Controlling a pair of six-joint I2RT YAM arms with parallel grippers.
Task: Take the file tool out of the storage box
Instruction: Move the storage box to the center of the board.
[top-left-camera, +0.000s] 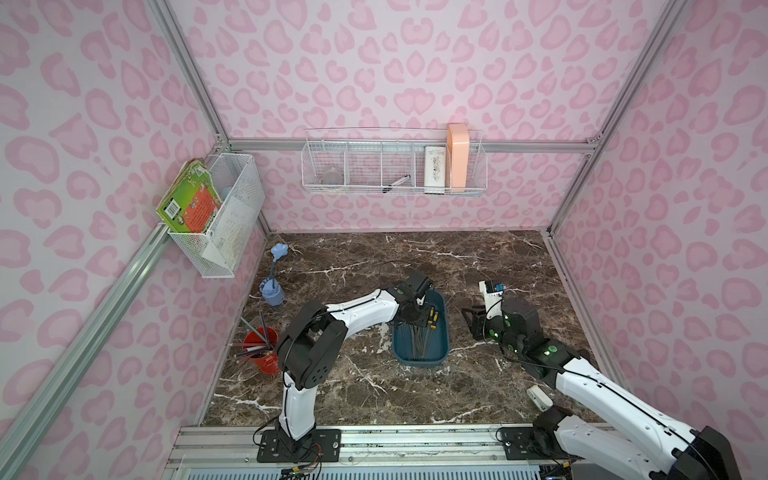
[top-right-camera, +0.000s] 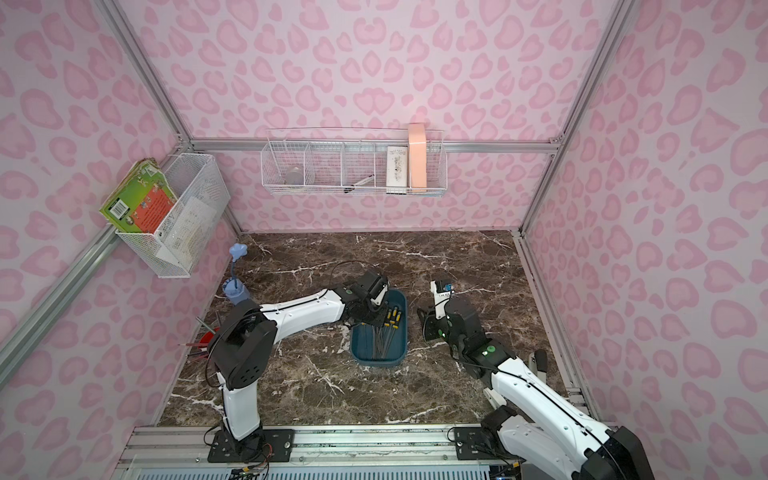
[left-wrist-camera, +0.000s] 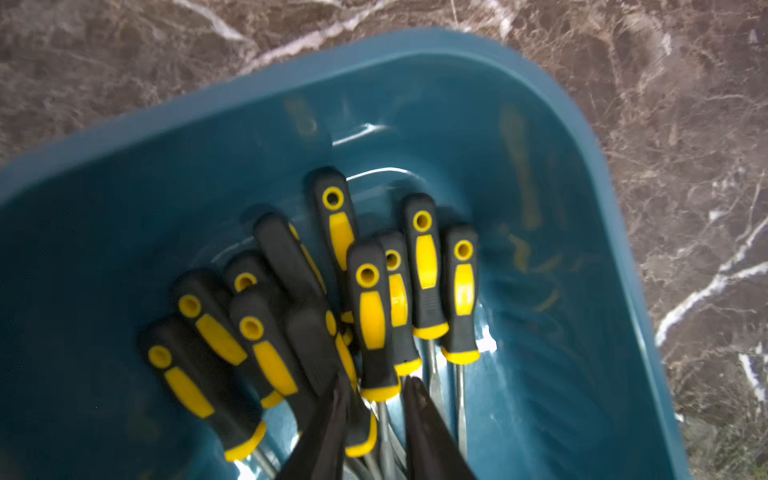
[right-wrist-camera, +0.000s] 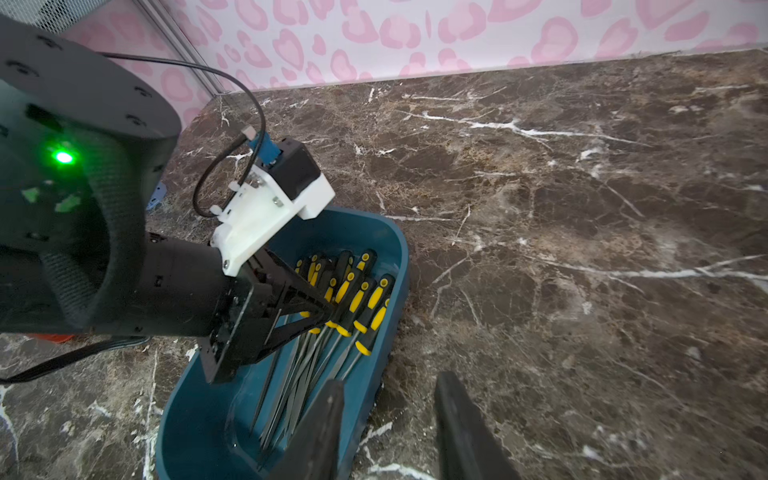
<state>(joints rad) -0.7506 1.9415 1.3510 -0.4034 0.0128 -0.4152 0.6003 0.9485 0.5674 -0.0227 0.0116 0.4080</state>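
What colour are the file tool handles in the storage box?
The handles are black with yellow inlays and yellow collars; the left wrist view shows them best.

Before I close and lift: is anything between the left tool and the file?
Nothing visible blocks it: the left tool straddles one file in the storage box, though neighbouring files crowd it on both sides.

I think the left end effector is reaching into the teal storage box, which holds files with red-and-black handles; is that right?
Not quite: the handles are yellow and black, as the left wrist view shows. The left end effector is indeed reaching into the teal storage box that holds the files.
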